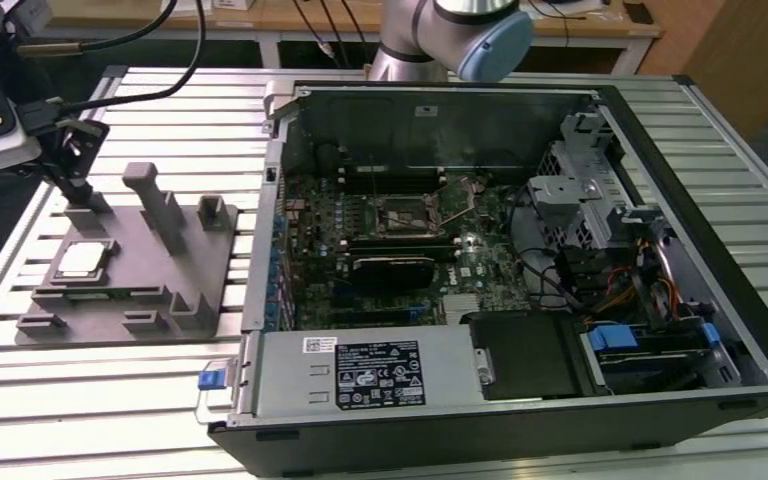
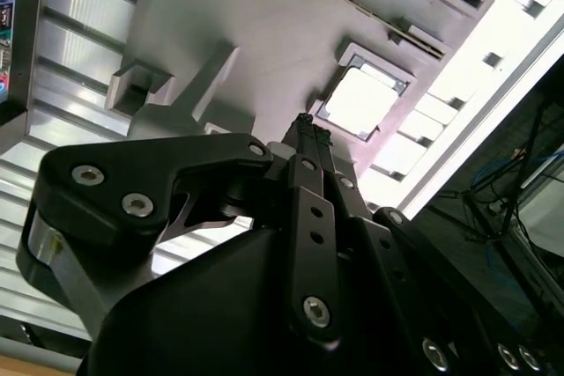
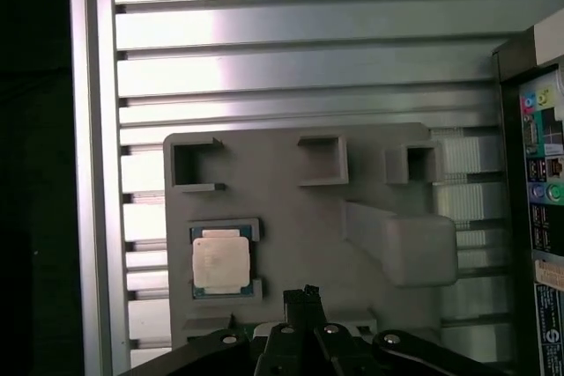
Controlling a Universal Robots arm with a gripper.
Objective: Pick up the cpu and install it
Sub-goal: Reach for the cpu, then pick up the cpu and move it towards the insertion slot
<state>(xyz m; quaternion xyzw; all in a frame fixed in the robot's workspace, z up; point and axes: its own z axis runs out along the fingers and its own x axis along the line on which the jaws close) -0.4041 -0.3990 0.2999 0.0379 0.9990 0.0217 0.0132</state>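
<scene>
The cpu (image 1: 80, 260) is a small silvery square lying flat in a recess of the grey fixture (image 1: 157, 270) on the exterior view's left. It also shows in both wrist views as a pale square: cpu (image 2: 366, 99), cpu (image 3: 220, 259). My gripper (image 1: 77, 190) hangs above the fixture's far part, a short way from the cpu and not touching it. Its black fingertips (image 3: 304, 292) are pressed together with nothing between them, as the second wrist view confirms at the gripper (image 2: 308, 127). The black-framed socket (image 1: 404, 212) sits on the motherboard inside the open computer case (image 1: 704, 250).
Upright grey posts (image 1: 157, 205) rise from the fixture close to the gripper. The case's metal wall (image 1: 271, 200) stands just beyond the fixture, toward the exterior view's right. Everything rests on a ribbed aluminium table (image 1: 64, 390). Cables and drive bays (image 1: 624, 250) crowd the case's right side.
</scene>
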